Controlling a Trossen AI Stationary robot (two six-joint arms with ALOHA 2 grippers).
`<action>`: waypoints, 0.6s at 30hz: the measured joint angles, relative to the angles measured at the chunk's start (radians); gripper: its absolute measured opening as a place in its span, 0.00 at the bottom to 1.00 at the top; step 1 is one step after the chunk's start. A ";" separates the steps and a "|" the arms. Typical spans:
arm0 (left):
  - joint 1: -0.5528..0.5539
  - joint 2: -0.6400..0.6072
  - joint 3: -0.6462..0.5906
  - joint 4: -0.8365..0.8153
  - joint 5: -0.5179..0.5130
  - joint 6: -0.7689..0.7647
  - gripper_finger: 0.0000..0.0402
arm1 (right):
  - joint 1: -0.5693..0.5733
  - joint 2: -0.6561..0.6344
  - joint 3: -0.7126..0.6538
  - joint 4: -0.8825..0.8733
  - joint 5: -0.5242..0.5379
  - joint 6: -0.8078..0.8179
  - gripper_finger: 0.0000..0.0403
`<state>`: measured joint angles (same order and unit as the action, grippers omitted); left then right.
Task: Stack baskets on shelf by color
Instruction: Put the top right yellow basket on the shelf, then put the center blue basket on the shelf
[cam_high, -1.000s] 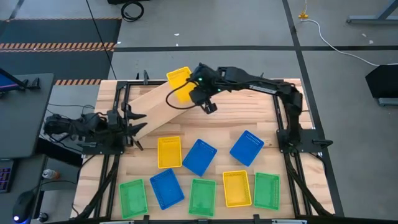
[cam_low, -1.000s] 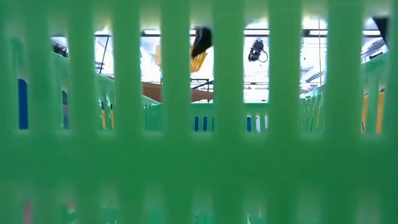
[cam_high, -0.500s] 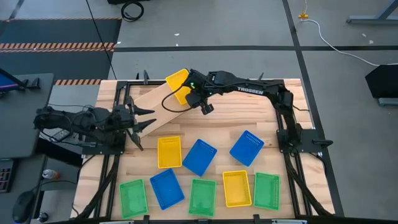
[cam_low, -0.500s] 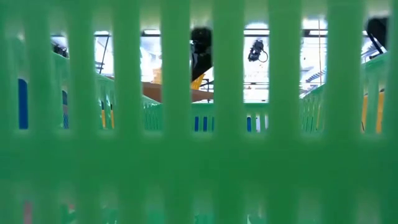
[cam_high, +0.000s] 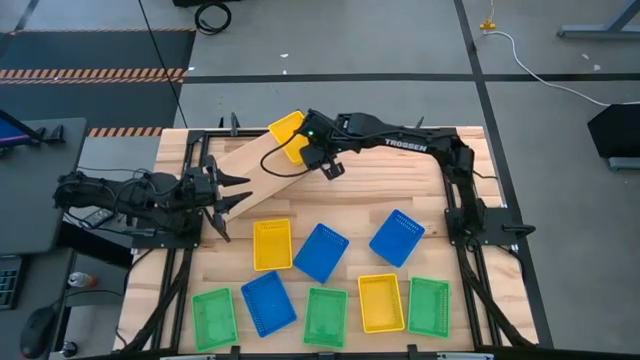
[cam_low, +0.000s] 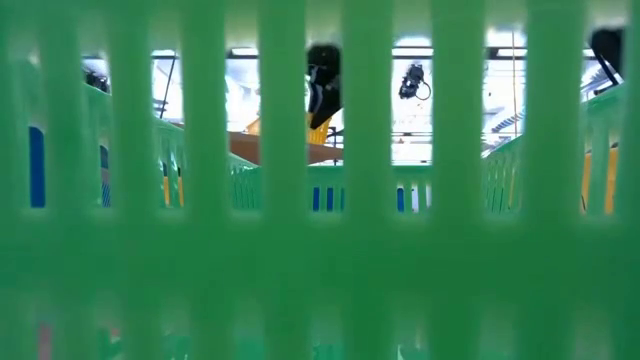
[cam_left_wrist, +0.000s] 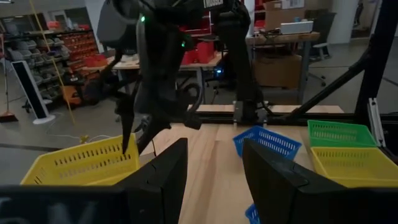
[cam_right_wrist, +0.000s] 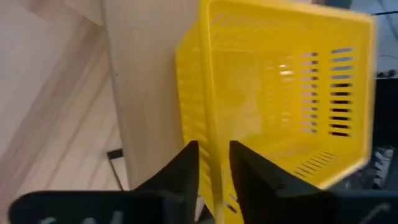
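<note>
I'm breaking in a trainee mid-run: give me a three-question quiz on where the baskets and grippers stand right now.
1. True or false: a yellow basket sits on the shelf.
2. How many baskets lie on the tabletop?
3. Which gripper is at the basket's wall? A. left gripper B. right gripper

Key: 1 true; 2 eight; 3 B, its fingers straddle the wall, slightly apart.

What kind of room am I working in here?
Probably a workshop or robotics lab. Behind the table, the left wrist view shows workbenches and parts shelving; the high view shows a bare concrete floor with striped hazard tape.
</note>
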<state>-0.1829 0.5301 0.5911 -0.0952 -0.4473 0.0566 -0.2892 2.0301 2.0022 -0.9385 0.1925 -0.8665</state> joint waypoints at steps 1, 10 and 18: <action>0.000 0.000 0.000 0.000 0.000 0.000 0.40 | 0.001 -0.005 0.000 -0.001 -0.002 0.001 0.28; 0.000 0.007 0.000 -0.011 0.000 -0.033 0.40 | 0.078 -0.067 0.001 -0.039 -0.007 0.159 0.40; 0.000 0.027 0.000 -0.013 0.013 -0.073 0.40 | 0.245 -0.074 -0.024 -0.225 -0.074 0.625 0.39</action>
<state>-0.1833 0.5571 0.5911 -0.1079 -0.4347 -0.0159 -0.0441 1.9564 1.9778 -1.1637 0.1184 -0.2417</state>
